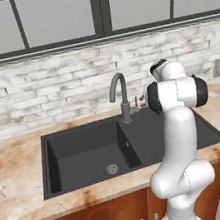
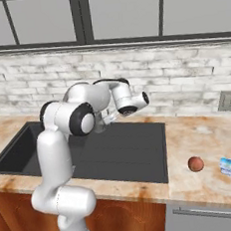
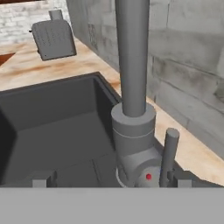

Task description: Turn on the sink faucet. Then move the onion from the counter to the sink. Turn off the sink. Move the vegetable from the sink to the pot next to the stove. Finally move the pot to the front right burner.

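Counter (image 1: 10, 169): It was a big beige stone top with rusty-brown spots. It ran along a white brick wall (image 1: 42, 88) under dark-framed windows (image 1: 56, 17).
Sink (image 1: 89, 153): It was a black box set into the counter. The deep part held nothing but its round metal drain (image 1: 112, 169). No water ran into it. The flat ribbed part sat on its right side.
Arm (image 1: 180, 136): The white arm stood in front of the sink and bent toward the wall.
Sink faucet (image 1: 121, 97): It was a dark grey tap with a tall curved spout. It stood at the back edge of the sink. A small lever (image 3: 169, 155) stuck up just beside its round base, near a little red dot.
Pincer (image 3: 111, 183): Its two dark tips were spread wide with nothing between them. It was very near the base of the tap, in the hand view.
Onion (image 2: 195, 164): The small round reddish ball lay on the counter, well to the right of the sink.
Blue thing (image 2: 228, 165): A small blue and white thing lay near the onion, on its right.
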